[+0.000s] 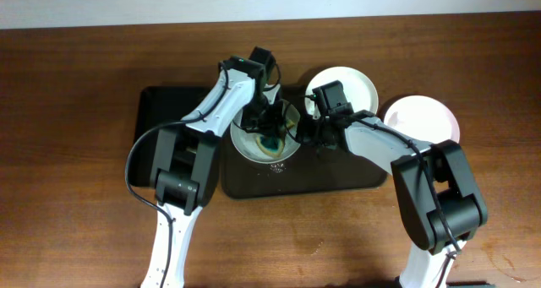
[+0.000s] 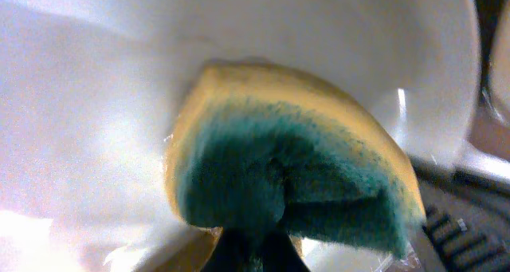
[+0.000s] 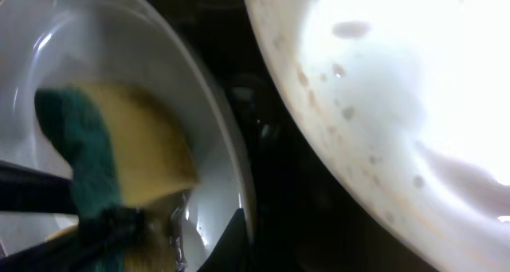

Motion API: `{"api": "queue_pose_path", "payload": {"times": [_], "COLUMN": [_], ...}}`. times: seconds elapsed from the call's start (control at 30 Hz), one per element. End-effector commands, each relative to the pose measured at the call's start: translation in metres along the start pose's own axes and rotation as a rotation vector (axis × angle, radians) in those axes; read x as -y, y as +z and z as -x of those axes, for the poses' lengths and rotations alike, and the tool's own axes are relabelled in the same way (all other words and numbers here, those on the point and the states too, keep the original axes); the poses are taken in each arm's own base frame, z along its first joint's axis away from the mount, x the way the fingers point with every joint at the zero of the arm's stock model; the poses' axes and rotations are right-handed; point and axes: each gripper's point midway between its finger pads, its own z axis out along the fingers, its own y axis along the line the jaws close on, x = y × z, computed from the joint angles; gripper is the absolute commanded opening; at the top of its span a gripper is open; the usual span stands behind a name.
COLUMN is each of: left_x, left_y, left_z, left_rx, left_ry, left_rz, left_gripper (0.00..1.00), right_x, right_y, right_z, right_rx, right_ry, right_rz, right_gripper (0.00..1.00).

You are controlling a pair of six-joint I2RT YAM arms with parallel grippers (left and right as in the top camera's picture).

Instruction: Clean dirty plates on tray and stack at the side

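A white plate [image 1: 246, 144] sits on the black tray [image 1: 169, 111]. My left gripper [image 1: 269, 129] is shut on a yellow and green sponge [image 1: 271, 145] and presses it into this plate. In the left wrist view the sponge [image 2: 295, 176] fills the middle, against the plate's white inside [image 2: 96, 128], with the fingers [image 2: 259, 254] pinching it from below. My right gripper [image 1: 303, 134] is shut on the plate's right rim; its dark finger [image 3: 231, 240] lies on the rim [image 3: 215, 120], next to the sponge [image 3: 111, 152]. A second white plate [image 1: 345, 89], speckled with dirt [image 3: 382, 80], lies at the tray's back right.
A pink plate [image 1: 424, 119] lies on the wooden table [image 1: 76, 195] to the right of the tray. The tray's left end [image 1: 165, 140] holds nothing. Both arms cross over the tray's middle.
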Motion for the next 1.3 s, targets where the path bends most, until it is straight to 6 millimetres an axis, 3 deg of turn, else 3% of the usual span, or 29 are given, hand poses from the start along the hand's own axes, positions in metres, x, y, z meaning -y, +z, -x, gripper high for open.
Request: {"api": "queue_pose_path", "payload": {"times": [0.0,0.1,0.17,0.23,0.27,0.3,0.33,0.4,0.57,0.67,0.7,0.8,0.9,0.97,1.0,1.07,1.1,1.17,1.27], "left_x": [-0.148,-0.163,-0.144,-0.104,-0.062,-0.024,-0.001,0.016,0.018,-0.023,-0.051,-0.082,-0.107,-0.112,-0.102,-0.046,-0.011,0.028,0.031], "left_y": [-0.025,-0.040,-0.023,0.006,0.023,0.026,0.022,0.018,0.021,0.024,0.013,-0.025,-0.060,-0.059,-0.050,-0.023,-0.018,-0.022,-0.021], "left_z": [0.037,0.039,0.034,0.019,0.001,-0.021,-0.035,-0.041,-0.023,0.024,0.039,0.061,0.062,0.042,0.033,0.012,0.000,-0.016,-0.003], "left_rx": [0.268,0.299,0.211,0.049,-0.060,-0.128,-0.158,-0.155,-0.094,0.051,0.129,0.279,0.335,0.245,0.165,-0.015,-0.066,-0.092,-0.042], "left_ry": [-0.258,-0.240,-0.133,0.090,0.293,0.452,0.526,0.551,0.484,0.155,-0.016,-0.186,-0.214,-0.199,-0.127,0.172,0.341,0.475,0.457], "left_rz": [0.730,0.849,0.747,0.497,0.229,-0.022,-0.179,-0.288,-0.272,0.036,0.211,0.438,0.639,0.673,0.605,0.249,0.031,-0.221,-0.220], "left_gripper": [0.00,0.00,0.00,0.00,0.00,0.00,0.00,0.00,0.00,0.00,0.00,0.00,0.00,0.00,0.00,0.00,0.00,0.00,0.00], "right_x": [0.019,0.019,0.019,0.019,0.020,0.020,0.020,0.020,0.020,0.020,0.020,0.020,0.020,0.020,0.020,0.020,0.020,0.020,0.020], "right_y": [0.013,0.013,0.013,0.013,0.013,0.013,0.013,0.013,0.013,0.013,0.013,0.013,0.013,0.013,0.013,0.013,0.013,0.013,0.013], "right_z": [-0.022,-0.022,-0.022,-0.023,-0.023,-0.023,-0.022,-0.022,-0.022,-0.023,-0.023,-0.022,-0.022,-0.022,-0.022,-0.022,-0.022,-0.022,-0.022], "right_rx": [-0.076,-0.076,-0.076,-0.078,-0.077,-0.077,-0.077,-0.077,-0.077,-0.077,-0.077,-0.077,-0.075,-0.075,-0.075,-0.075,-0.075,-0.075,-0.075], "right_ry": [0.014,0.014,0.014,0.014,0.015,0.015,0.015,0.015,0.016,0.015,0.015,0.015,0.015,0.015,0.015,0.015,0.015,0.016,0.015], "right_rz": [-0.052,-0.052,-0.053,-0.054,-0.057,-0.057,-0.057,-0.057,-0.057,-0.057,-0.057,-0.058,-0.060,-0.060,-0.060,-0.060,-0.059,-0.060,-0.060], "right_gripper": [0.04,0.04,0.04,0.04,0.04,0.04,0.04,0.04,0.04,0.04,0.04,0.04,0.04,0.04,0.04,0.04,0.04,0.04,0.04]}}
